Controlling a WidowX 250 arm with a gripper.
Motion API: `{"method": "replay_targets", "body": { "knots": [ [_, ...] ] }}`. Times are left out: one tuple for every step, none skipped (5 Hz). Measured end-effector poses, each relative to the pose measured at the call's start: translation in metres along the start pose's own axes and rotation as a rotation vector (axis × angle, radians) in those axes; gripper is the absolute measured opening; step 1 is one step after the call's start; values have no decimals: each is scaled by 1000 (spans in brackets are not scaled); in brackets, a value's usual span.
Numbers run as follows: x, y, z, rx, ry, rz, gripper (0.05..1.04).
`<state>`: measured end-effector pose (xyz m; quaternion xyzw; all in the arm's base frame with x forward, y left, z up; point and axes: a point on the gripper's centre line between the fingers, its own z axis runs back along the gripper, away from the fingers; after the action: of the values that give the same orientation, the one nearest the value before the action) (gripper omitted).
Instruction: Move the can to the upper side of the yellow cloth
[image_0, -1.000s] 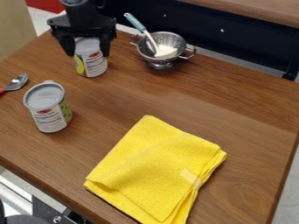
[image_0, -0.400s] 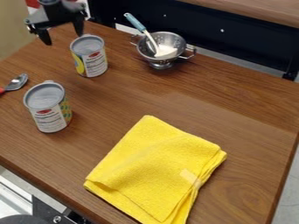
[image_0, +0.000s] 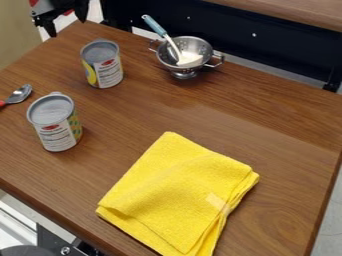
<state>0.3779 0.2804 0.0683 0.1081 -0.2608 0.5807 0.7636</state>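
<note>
Camera view shows the gripper spread, empty, apparently post-release; next, clasp the farther can for placement above the yellow cloth.

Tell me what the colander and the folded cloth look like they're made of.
The colander looks like polished metal, probably stainless steel, given its silvery reflections. The yellow cloth seems a soft, matte woven fabric, perhaps microfiber, judging by its fine texture.

First can: nearest the gripper
Second can: farther from it, near spoon
Colander: right of it, spatula inside
Cloth: farthest from it, on table
</note>
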Motion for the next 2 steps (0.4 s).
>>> {"method": "replay_targets", "body": {
  "knots": [
    [6, -10, -9, 85, 26, 75, 998],
    [1, -8, -20, 169, 55, 117, 998]
  ]
}}
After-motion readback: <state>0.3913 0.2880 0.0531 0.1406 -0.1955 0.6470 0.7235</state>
